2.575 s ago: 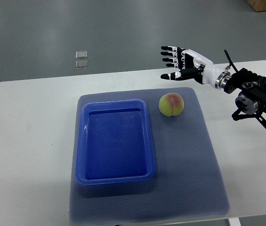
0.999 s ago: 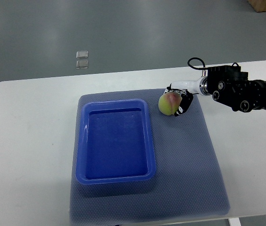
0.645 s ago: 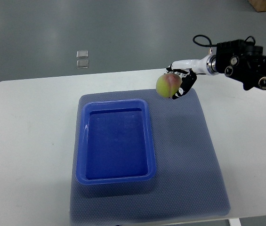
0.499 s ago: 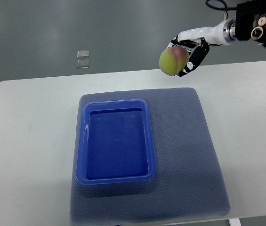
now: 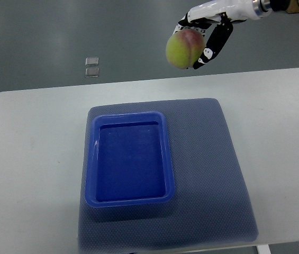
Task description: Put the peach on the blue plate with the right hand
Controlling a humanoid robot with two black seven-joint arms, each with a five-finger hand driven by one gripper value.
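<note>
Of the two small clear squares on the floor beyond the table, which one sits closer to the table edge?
The lower square, nearer the white table; the other square lies just behind it, farther away.

A lab or test room is suggested, not a home or kitchen. A plain white table (image 5: 27, 159) with rounded corners is seen on a bare, smooth grey floor (image 5: 59, 32), as found in technical halls. A grey textured mat (image 5: 218, 174) is spread across the table's middle, reaching its near edge, as a prepared work surface. Two small clear squares (image 5: 91, 67) are fixed to the floor beyond the table's far edge.
</note>
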